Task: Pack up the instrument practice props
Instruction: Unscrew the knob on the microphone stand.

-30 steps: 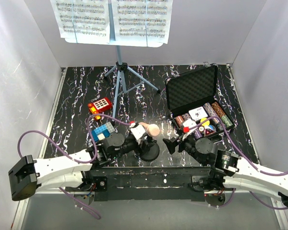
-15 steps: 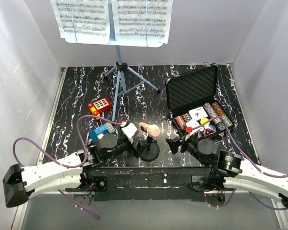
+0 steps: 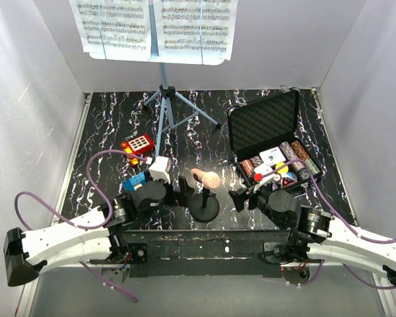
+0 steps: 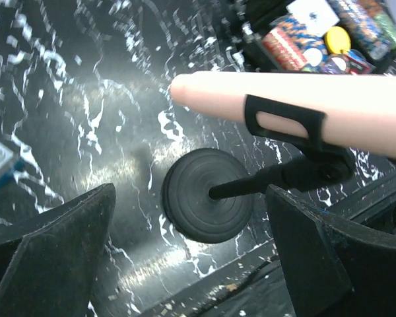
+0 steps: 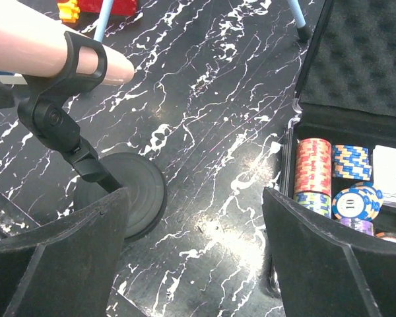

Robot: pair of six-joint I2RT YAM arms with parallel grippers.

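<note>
1. The microphone (image 3: 205,178) has a pale pink head and lies nearly level in a black clip. Its black round-base stand (image 3: 205,207) sits on the black marbled table (image 3: 105,125) near the front edge, between the two grippers.
2. The left gripper (image 4: 188,198) has its jaws spread wide and grips nothing. In the left wrist view the stand's base shows between the fingers and touches neither.
3. The right gripper (image 5: 195,198) also has its jaws wide and is empty, with bare table between the fingers. The microphone is to its left and the poker-chip case (image 3: 263,125) (lid raised) to its right.
4. The light-blue music stand (image 3: 162,125) is upright on tripod legs at rear centre, well apart from both grippers.
5. The sheet-music pages (image 3: 152,26) rest side by side on its desk.
6. A red keypad toy (image 3: 137,144) lies just left of the pole.
</note>
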